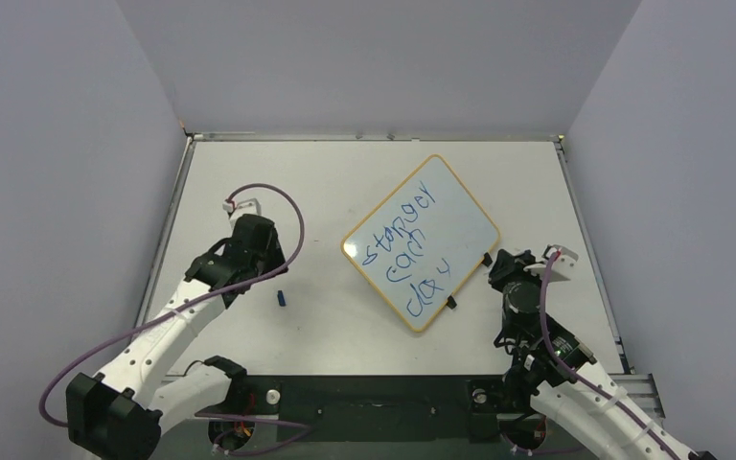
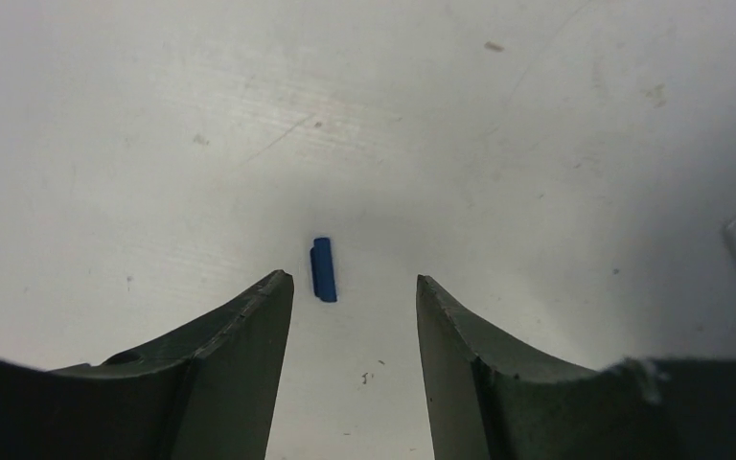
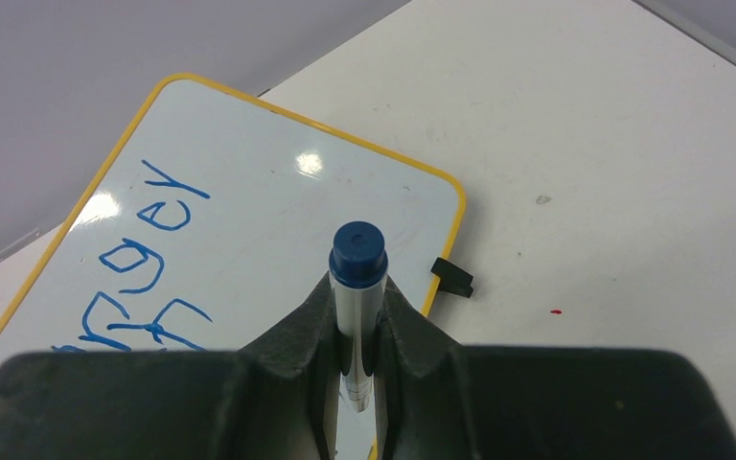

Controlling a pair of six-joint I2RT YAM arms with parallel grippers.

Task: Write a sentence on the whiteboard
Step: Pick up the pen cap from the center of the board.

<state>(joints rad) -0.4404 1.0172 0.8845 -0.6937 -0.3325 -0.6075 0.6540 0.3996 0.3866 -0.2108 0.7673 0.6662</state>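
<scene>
The whiteboard [image 1: 422,244] lies tilted at centre right of the table, with a yellow frame and black feet. The sentence [image 1: 412,254] fills it in three lines of blue handwriting; its top words [image 3: 139,254] show in the right wrist view. My right gripper [image 1: 500,270] hovers at the board's near right edge, shut [image 3: 358,287] on a silver marker [image 3: 357,307] whose blue end [image 3: 357,254] sticks out past the fingertips. My left gripper [image 1: 264,278] is open [image 2: 355,283] over the table, empty. A small blue cap [image 2: 323,269] lies flat just ahead of its left fingertip.
One black foot [image 3: 452,278] juts from the board's edge beside the marker. The blue cap [image 1: 282,299] lies on the table left of the board. Grey walls close in the table on three sides.
</scene>
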